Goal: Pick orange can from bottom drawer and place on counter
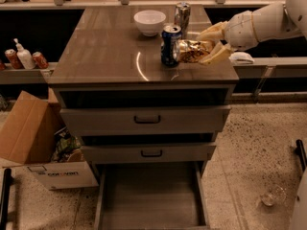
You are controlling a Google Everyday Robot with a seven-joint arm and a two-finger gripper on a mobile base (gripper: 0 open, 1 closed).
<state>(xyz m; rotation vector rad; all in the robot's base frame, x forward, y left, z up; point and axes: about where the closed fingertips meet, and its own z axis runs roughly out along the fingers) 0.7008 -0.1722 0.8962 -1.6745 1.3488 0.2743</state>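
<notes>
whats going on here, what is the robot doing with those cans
The robot's gripper is closed on the orange can, which lies on its side low over the front right of the counter, right beside the upright blue can. Whether the orange can already rests on the counter is hard to tell. The bottom drawer is pulled out, only its bare floor showing. A white bowl and a silver can stand further back.
</notes>
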